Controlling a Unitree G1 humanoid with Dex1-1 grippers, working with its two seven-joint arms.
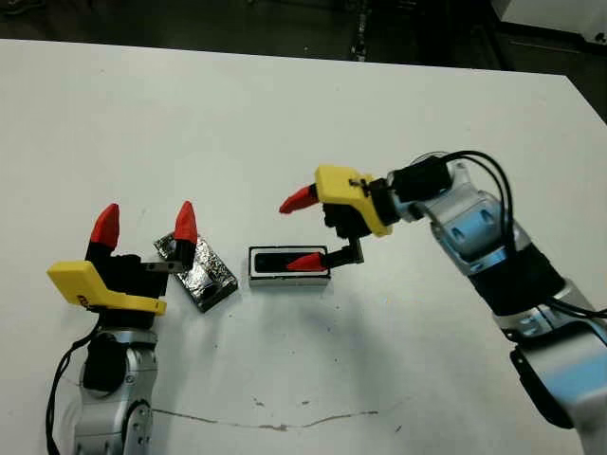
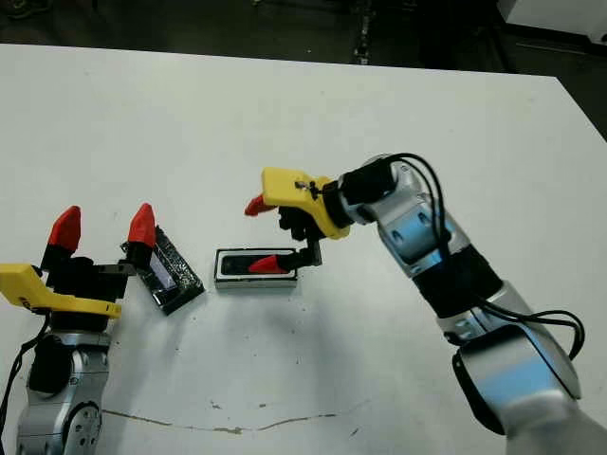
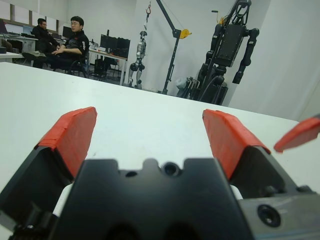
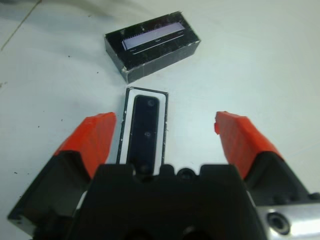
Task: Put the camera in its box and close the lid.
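The box (image 1: 275,280), a small black tray with a white lining, lies at mid-table. The camera (image 4: 146,130), a glossy black bar, lies flat inside it. My right gripper (image 1: 301,232) hovers open over the box, with one red fingertip (image 1: 305,263) above the box's right end and the other raised clear. The lid (image 1: 201,270), black with a crinkled foil surface, rests on the table just left of the box, at an angle. My left gripper (image 1: 145,227) stands open beside the lid, its right fingertip (image 1: 185,224) over the lid's far corner. Nothing is held.
A thin dark crack line (image 1: 285,425) runs across the table near its front edge. Beyond the table, the left wrist view shows seated people (image 3: 72,42), a hoist and a black humanoid robot (image 3: 227,45) on a stand.
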